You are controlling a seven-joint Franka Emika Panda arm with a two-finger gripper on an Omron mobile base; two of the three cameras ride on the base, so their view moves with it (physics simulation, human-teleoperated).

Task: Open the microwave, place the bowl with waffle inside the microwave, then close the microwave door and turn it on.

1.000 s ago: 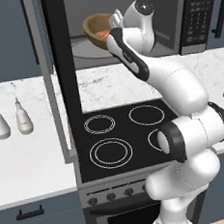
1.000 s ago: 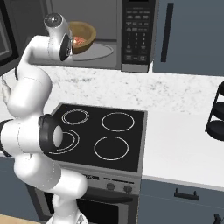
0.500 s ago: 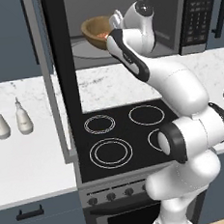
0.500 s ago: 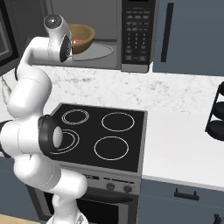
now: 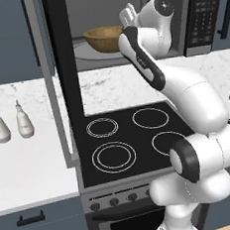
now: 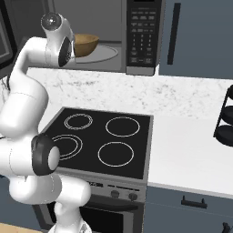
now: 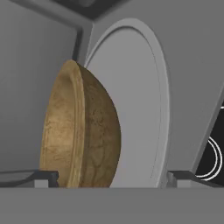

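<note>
**Bowl on the turntable, jaws wide apart**

The microwave (image 5: 128, 23) stands open above the counter, its grey cavity showing in both base views. The microwave door (image 5: 64, 82) is swung out to the left, its black frame and grey edge reaching down in front of the counter and the left side of the stovetop (image 5: 134, 140). The keypad panel (image 6: 142, 32) sits at the microwave's right end.

The bowl (image 5: 103, 38) rests upright on the round glass turntable (image 6: 107, 52), toward the left half of the cavity and near its front edge. In the hand view the bowl (image 7: 81, 131) appears turned on its side because the camera is rolled; its rounded underside meets the pale disc of the turntable (image 7: 140, 109). The waffle cannot be made out: the base views show the bowl from outside or below the rim, and the hand view shows only part of its inside wall.

The gripper (image 7: 111, 177) is at the mouth of the cavity, just beside the bowl. Its two dark fingertips (image 7: 41, 177) stand far apart, one on each side of the bowl's lower part, and neither seems to press on the wood; whether they graze it I cannot tell.

On the counter left of the door stand two pale bottles (image 5: 9, 128), side by side. A black tiered rack (image 6: 225, 118) stands at the counter's right edge
</note>
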